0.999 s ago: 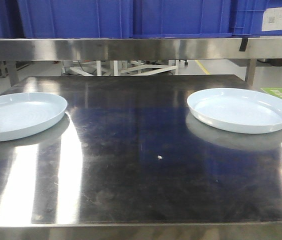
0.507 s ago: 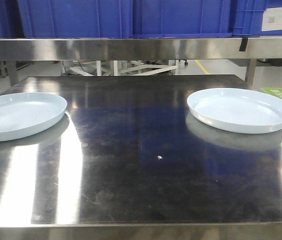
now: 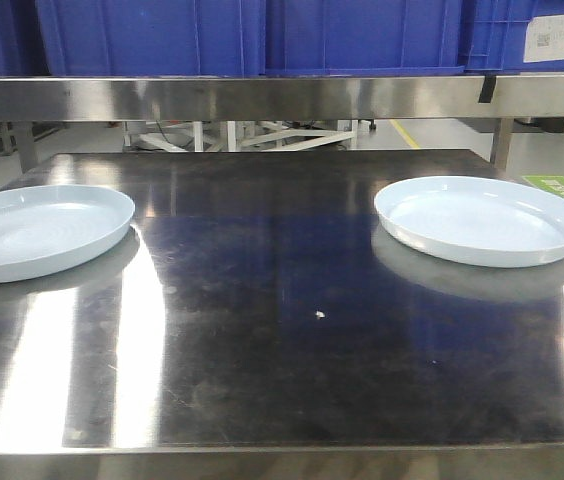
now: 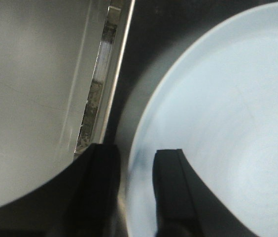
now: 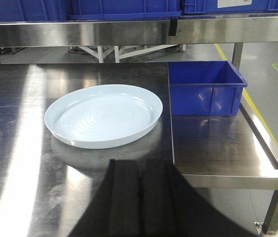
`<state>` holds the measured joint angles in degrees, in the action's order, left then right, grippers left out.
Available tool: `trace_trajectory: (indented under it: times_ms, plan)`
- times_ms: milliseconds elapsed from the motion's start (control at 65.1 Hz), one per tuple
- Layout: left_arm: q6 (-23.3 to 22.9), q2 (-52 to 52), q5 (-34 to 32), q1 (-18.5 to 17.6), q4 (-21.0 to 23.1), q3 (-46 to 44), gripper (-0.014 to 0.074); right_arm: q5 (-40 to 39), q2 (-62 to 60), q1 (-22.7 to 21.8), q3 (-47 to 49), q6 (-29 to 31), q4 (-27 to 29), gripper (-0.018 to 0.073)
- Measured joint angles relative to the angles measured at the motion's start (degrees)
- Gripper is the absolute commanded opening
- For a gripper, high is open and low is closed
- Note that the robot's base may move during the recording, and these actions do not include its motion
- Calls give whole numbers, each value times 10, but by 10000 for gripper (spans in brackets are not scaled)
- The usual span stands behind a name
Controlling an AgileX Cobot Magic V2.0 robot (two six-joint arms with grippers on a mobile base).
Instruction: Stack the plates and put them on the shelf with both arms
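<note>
Grasping looks to be the step: left claw (image 4: 135, 153), parted, straddles the rim of the left plate (image 4: 218, 123) and should close next. Right plate (image 5: 104, 116) lies ahead of the right claw (image 5: 141, 168), which is nearly closed.

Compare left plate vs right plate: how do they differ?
1. Left plate has the open jaws of the left gripper either side of its rim; right plate is untouched, the right gripper short of it.
2. Left plate lies at the left edge of the table, cut off in the front view; right plate shows whole, near a blue bin.
Shared: both pale blue, round, shallow, flat on the table, not yet stacked.
</note>
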<state>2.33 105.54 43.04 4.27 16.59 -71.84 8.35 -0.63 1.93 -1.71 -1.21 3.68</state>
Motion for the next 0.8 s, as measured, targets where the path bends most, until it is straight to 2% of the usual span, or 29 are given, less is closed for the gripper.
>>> trace_trajectory:
  times_ms: [154, 323, 507, 692, 799]
  plan:
    - [0, 0, 0, 0, 0, 0, 246, 0, 0, 0, 0, 0, 0, 48]
    - [0, 0, 3, 0, 0, 0, 77, 0, 0, 0, 0, 0, 0, 48]
    - [0, -1, 14, 0, 0, -3, 83, 0, 0, 0, 0, 0, 0, 48]
    - [0, -13, 59, 0, 7, -37, 83, 0, 0, 0, 0, 0, 0, 48]
    - [-1, -20, 84, -14, 20, -59, 83, 0, 0, 0, 0, 0, 0, 48]
